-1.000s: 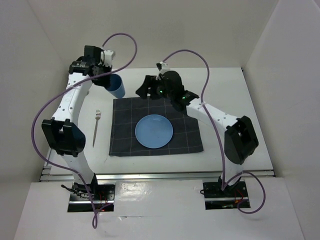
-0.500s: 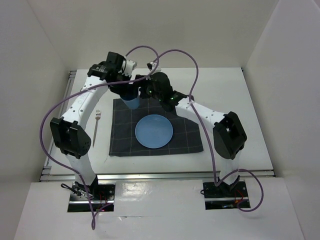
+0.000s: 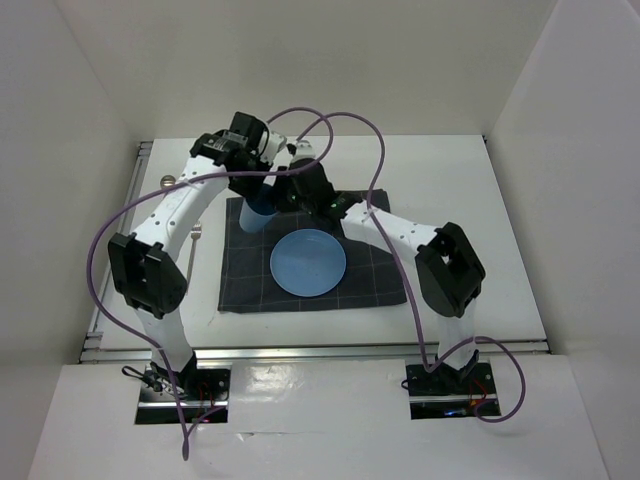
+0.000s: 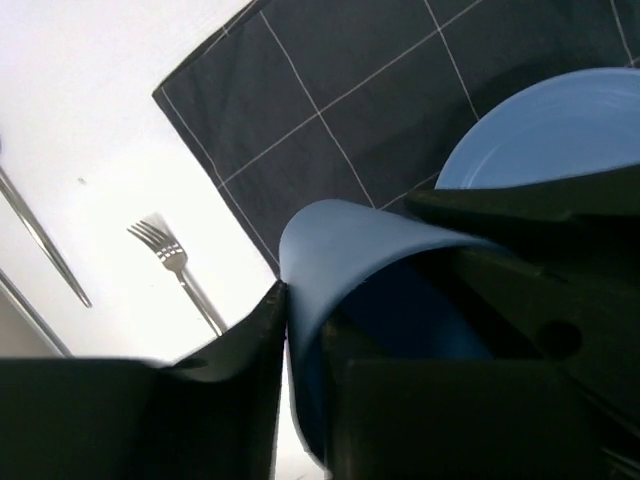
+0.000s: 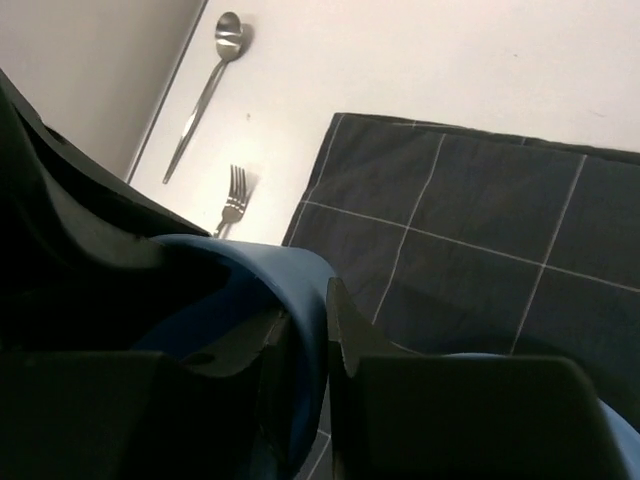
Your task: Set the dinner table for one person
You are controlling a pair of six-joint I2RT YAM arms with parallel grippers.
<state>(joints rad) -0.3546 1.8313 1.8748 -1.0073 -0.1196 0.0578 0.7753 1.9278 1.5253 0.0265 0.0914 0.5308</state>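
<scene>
From above: both arms meeting over the far-left corner of the dark checked placemat point(image 3: 380, 270), laid on the white bench point(image 3: 470, 190) between white walls, silver rails along its near and left edges. Blue cup point(image 3: 258, 212) there, caught between the left pincer point(image 3: 255, 192) and the right pincer point(image 3: 280, 195). Just nearer, blue plate point(image 3: 308, 263) in the middle of the placemat. Fork point(image 3: 196, 233) mostly in view beside the left arm, off the cloth's left edge; spoon point(image 3: 165, 181) close to the left rail. White surface showing right of the placemat and beyond it.

From the left wrist: left pincer clamped on the cup's wall, one finger outside, one inside. Black bulk of the right pincer crowding in from the right, plate behind it.

From the right wrist: right pincer likewise closed on the cup's rim, wall squeezed between the fingers. Left pincer's dark body filling the left side. Cup lifted, not resting.
</scene>
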